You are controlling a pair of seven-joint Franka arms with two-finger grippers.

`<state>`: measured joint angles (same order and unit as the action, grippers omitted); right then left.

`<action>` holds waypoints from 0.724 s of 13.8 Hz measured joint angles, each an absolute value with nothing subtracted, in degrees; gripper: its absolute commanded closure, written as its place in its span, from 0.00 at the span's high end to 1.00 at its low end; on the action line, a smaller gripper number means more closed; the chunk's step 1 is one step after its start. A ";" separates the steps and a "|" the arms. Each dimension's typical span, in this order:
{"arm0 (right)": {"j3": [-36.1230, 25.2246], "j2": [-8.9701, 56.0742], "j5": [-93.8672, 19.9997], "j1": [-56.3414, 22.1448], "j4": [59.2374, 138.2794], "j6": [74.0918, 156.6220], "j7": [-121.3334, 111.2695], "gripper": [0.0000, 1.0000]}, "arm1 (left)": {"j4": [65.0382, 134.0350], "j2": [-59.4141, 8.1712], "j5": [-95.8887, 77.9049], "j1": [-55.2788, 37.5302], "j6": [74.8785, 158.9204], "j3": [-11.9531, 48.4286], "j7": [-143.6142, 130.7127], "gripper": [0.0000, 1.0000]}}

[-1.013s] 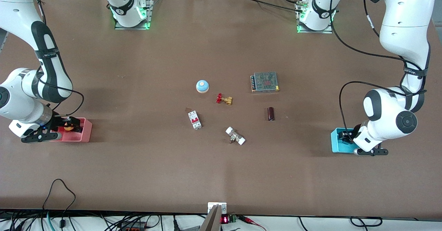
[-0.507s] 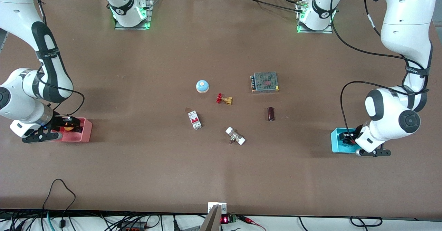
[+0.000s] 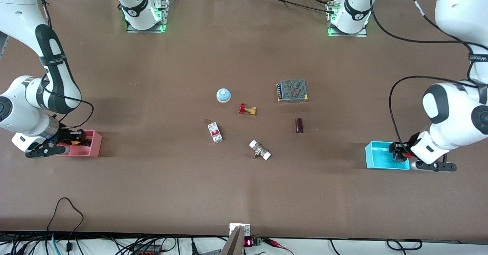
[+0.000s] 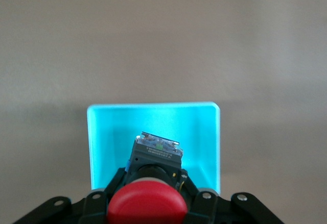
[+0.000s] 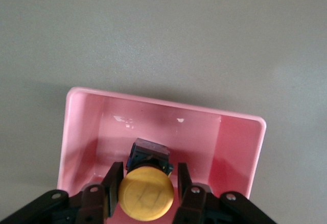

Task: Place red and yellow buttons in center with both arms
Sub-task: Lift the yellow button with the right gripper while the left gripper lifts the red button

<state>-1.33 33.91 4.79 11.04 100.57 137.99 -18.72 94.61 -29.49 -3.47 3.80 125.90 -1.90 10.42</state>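
Observation:
My left gripper (image 3: 398,153) is shut on the red button (image 4: 147,206), holding it by its black body over the cyan bin (image 3: 375,159), at that bin's edge toward the left arm's end of the table. In the left wrist view the bin (image 4: 153,119) lies below the raised button. My right gripper (image 3: 78,140) is down inside the pink bin (image 3: 95,148). In the right wrist view it (image 5: 148,188) is open, one finger on each side of the yellow button (image 5: 146,192), which stands on the bin floor (image 5: 168,127).
Around the table's middle lie a blue-and-white bell (image 3: 223,95), a red-handled brass valve (image 3: 247,109), a white circuit breaker (image 3: 215,132), a white-ended fitting (image 3: 260,150), a dark cylinder (image 3: 299,125) and a mesh-topped power supply (image 3: 292,90).
My left gripper has risen out of the cyan bin with the red button and shifted toward the left arm's end. My right gripper has sunk slightly lower into the pink bin.

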 measured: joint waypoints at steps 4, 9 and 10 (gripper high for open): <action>-1.32 33.91 4.78 11.05 100.56 138.04 -19.30 0.39 | 103.84 -22.10 -3.75 2.68 124.02 2.19 5.80 0.10; -1.31 33.86 4.78 11.05 100.31 138.05 -19.91 0.39 | 111.12 -20.76 -3.81 -3.51 124.28 5.69 -11.08 0.10; -1.31 33.67 4.78 11.05 100.13 137.99 -20.54 0.39 | 112.10 -21.04 -3.81 -4.74 124.51 5.78 -13.41 0.10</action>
